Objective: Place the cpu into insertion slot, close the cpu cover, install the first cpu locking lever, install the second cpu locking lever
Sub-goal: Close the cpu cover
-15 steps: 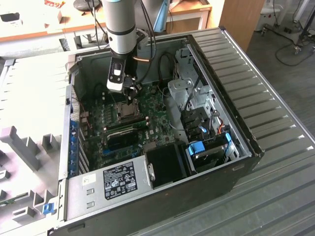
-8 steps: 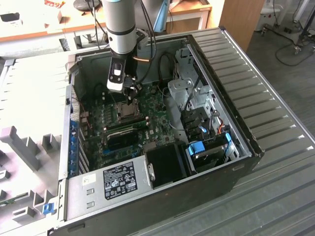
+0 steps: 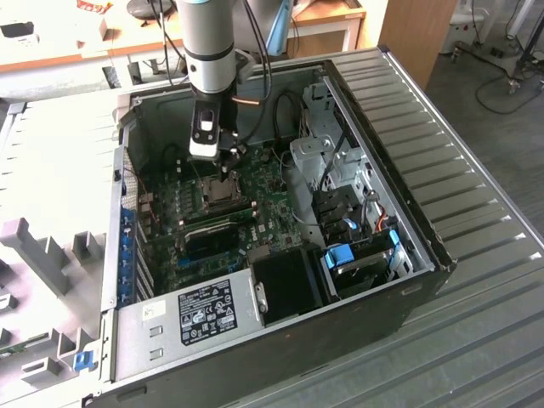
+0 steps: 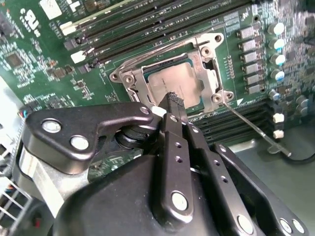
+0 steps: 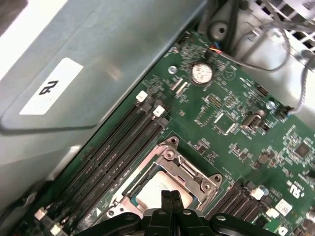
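gripper (image 4: 172, 98): fingers closed together, empty, tips over the cpu (image 4: 179, 78)
cpu: in the insertion slot (image 4: 210, 68), cpu cover (image 4: 134, 84) down around it
sticker (image 5: 51, 86): white, on case wall

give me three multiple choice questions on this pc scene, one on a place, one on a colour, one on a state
1. Where does the cpu lie?
A) under the window of the cpu cover
B) on the floor
C) lifted high in the air

2. What colour is the circuit board?
A) blue
B) green
C) red

3. How do the fingers of the hand stand?
A) spread wide
B) shut together
C) clamped on a cable

Answers:
1 A, the second wrist view shows its metal top framed by the cover's window.
2 B, it is green in every view.
3 B, both wrist views show them pressed together with nothing between.
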Controlling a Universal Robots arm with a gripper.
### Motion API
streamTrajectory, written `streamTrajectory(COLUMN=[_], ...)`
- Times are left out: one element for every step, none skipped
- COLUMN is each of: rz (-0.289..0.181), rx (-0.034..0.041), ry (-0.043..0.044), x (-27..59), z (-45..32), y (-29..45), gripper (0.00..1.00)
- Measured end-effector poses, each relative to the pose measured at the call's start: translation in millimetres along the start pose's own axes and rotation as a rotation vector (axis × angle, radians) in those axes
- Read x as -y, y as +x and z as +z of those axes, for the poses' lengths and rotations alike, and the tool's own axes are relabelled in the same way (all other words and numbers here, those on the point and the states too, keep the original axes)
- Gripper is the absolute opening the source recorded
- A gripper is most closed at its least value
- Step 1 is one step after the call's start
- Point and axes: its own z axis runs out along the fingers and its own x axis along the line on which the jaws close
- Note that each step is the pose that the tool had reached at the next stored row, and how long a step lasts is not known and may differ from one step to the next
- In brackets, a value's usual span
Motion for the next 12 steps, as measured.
streamTrajectory(rz=[-0.019, -0.038, -0.056, -0.074, -0.091, -0.109, -0.127, -0.145, -0.162, -0.180, -0.198, -0.215], rx=[-0.0005, -0.0009, -0.0013, -0.0017, -0.0021, -0.0025, -0.0029, -0.0034, -0.0038, -0.0042, -0.0046, -0.0050], ry=[0.0003, 0.0007, 0.0011, 0.0014, 0.0017, 0.0021, 0.0024, 0.0028, 0.0031, 0.0034, 0.0037, 0.0041], x=[0.0, 0.0, 0.0, 0.0, 0.0, 0.0, 0.0, 0.0, 0.0, 0.0, 0.0, 0.0], z=[0.0, 0.1, 0.1, 0.1, 0.2, 0.2, 0.2, 0.2, 0.3, 0.3, 0.4, 0.4], y=[0.0, 0.0, 0.0, 0.0, 0.0, 0.0, 0.0, 0.0, 0.0, 0.0, 0.0, 0.0], gripper=[0.10, 0.10, 0.10, 0.10, 0.10, 0.10, 0.10, 0.10, 0.10, 0.10, 0.10, 0.10])
